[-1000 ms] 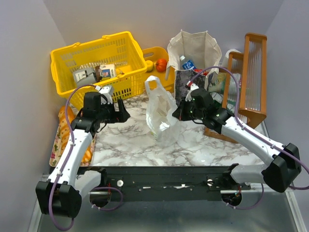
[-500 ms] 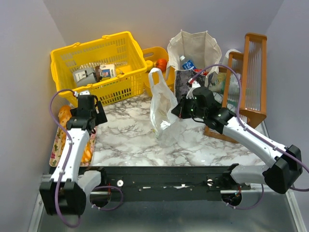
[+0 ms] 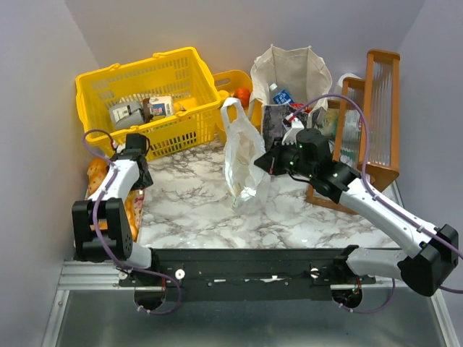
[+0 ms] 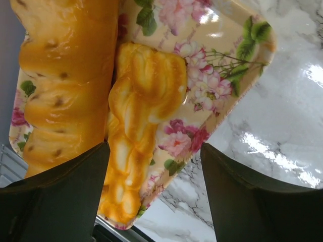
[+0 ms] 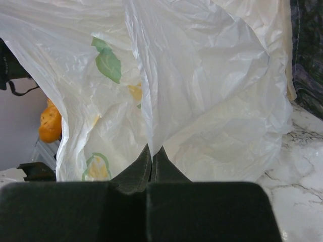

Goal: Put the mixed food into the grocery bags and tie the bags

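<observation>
Left gripper (image 4: 151,169) has withdrawn to 9 o'clock over the bread tray (image 4: 237,45), jaws open and empty; right gripper (image 5: 152,154) alone pinches the plastic bag (image 3: 242,155), jaws closed, so loading looks pending.

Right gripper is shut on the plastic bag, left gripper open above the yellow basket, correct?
No: the left gripper is open above the bread tray instead, as the left wrist view shows. The right gripper is indeed shut on the plastic bag.

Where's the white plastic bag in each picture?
Top external: the white plastic bag stands tall in the middle of the table.
Left wrist: not in it.
Right wrist: it fills most of the picture.
Shared landmark: the marble table.
</observation>
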Available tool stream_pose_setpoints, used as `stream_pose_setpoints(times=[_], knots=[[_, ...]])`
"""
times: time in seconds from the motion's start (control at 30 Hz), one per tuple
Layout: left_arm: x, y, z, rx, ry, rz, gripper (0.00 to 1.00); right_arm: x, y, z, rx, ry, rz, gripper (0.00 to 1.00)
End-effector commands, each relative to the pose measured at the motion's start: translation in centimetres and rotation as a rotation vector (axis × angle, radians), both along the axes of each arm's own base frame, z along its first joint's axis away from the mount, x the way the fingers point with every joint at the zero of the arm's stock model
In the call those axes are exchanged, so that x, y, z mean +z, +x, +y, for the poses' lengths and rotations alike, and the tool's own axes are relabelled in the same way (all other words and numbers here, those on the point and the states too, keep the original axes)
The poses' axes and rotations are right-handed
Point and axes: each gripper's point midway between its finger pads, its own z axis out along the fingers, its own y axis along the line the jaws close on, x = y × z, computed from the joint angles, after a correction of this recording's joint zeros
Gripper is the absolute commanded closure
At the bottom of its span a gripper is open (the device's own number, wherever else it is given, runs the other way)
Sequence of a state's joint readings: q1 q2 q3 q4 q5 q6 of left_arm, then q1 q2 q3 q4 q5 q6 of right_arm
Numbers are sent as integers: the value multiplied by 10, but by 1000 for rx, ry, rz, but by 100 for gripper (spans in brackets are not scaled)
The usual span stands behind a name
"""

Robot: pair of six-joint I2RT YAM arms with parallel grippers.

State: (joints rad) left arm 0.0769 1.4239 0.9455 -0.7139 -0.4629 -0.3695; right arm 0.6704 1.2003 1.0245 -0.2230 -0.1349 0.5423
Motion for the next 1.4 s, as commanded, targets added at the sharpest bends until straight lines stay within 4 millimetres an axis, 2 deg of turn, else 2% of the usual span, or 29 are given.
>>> stream_pose_setpoints(times=[0.0, 0.03, 0.13, 0.3, 0.43, 0.7, 0.9, 1.0, 1.03, 1.07, 1.27, 1.37], knots=[[-4, -3, 17, 193, 69, -22, 15, 18, -7, 5, 46, 50, -42, 99], [-13, -6, 16, 213, 66, -6, 14, 19, -9, 5, 52, 52, -44, 99], [-23, -12, 17, 249, 67, 10, 14, 25, -12, 4, 62, 62, -56, 99], [-25, -15, 28, 283, 66, -22, 11, 27, -15, 2, 67, 61, -62, 99], [-40, -25, 38, 292, 42, 49, 11, 29, -14, -3, 41, 54, -67, 99], [-68, -21, 18, 226, -82, 104, 20, 32, -13, -5, 23, 59, -68, 99], [-71, -23, 15, 224, -98, 112, 20, 35, -11, -9, 4, 57, -81, 99], [-73, -23, 13, 220, -108, 116, 53, 35, -12, -8, 9, 57, -82, 99], [-72, -23, 12, 217, -112, 114, 66, 34, -13, -9, 8, 54, -81, 99], [-71, -22, 12, 216, -110, 110, 72, 34, -13, -10, 6, 55, -83, 99], [-51, -17, 8, 215, -133, 40, 100, 32, -12, -13, -7, 40, -91, 99], [-31, -12, 2, 206, -166, -34, 100, 29, -11, -13, -4, 33, -90, 99]])
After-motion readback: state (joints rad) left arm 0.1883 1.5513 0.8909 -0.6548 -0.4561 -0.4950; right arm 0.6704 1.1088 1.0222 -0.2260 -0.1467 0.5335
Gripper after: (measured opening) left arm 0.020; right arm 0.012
